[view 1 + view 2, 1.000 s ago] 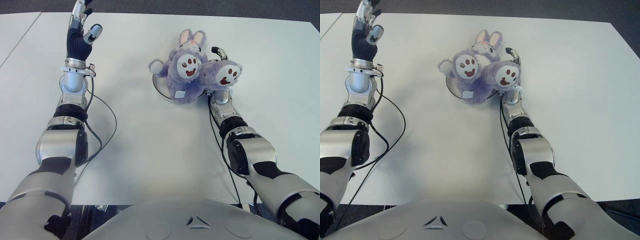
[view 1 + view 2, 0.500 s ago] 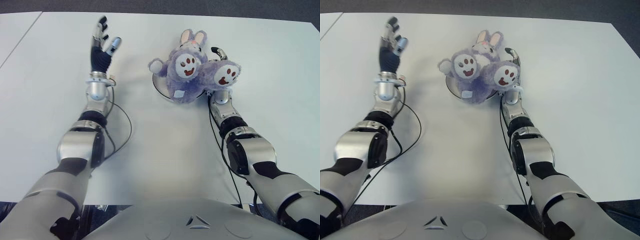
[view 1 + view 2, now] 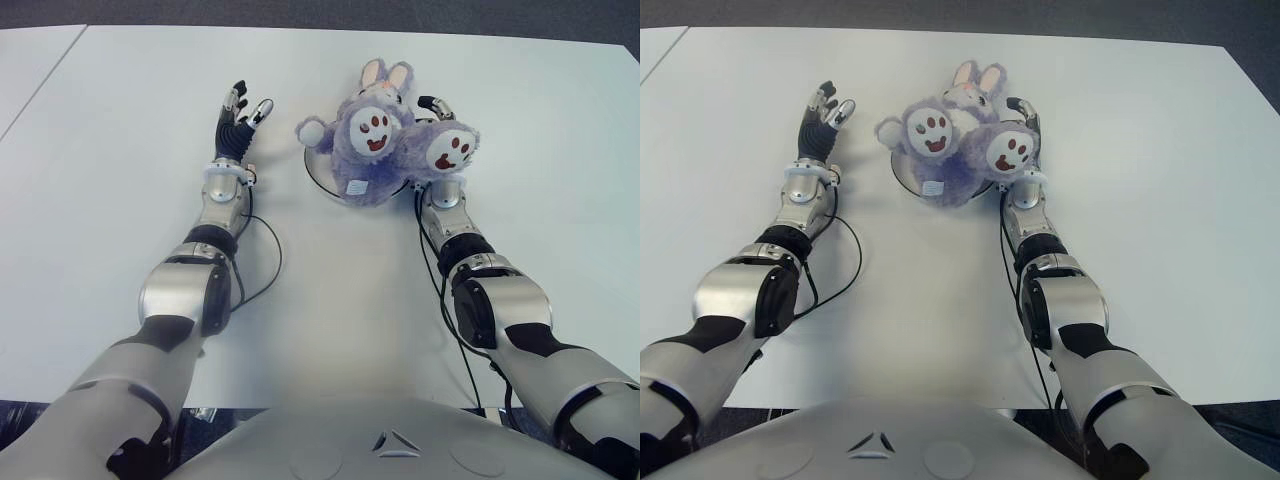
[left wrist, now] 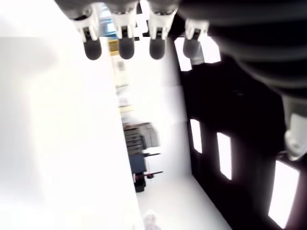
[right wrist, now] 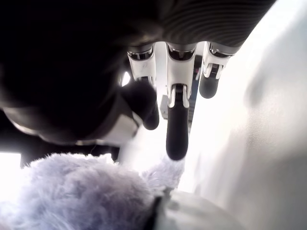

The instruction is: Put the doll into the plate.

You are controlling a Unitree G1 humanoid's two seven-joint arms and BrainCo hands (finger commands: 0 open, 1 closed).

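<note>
Doll (image 3: 375,150) on plate (image 3: 318,168), right hand (image 3: 440,110) alongside

1. The plate (image 3: 318,172) is nearly all covered by the doll (image 3: 385,135); only a thin arc of rim shows at the doll's left side.
2. The right hand (image 3: 437,108) is mostly hidden behind the doll's foot, with just a few fingertips peeking above it, so I can't tell from the eye views whether it grips the plush.
3. In the right wrist view, the fingers (image 5: 176,129) hang straight over the fur, but the palm is lost in dark shadow.
4. In the left wrist view, the left hand (image 4: 139,33) shows its fingers, thumb and part of the palm, cut off by the picture's edge.
5. Both upper arms run off the bottom edge of the eye views.
</note>
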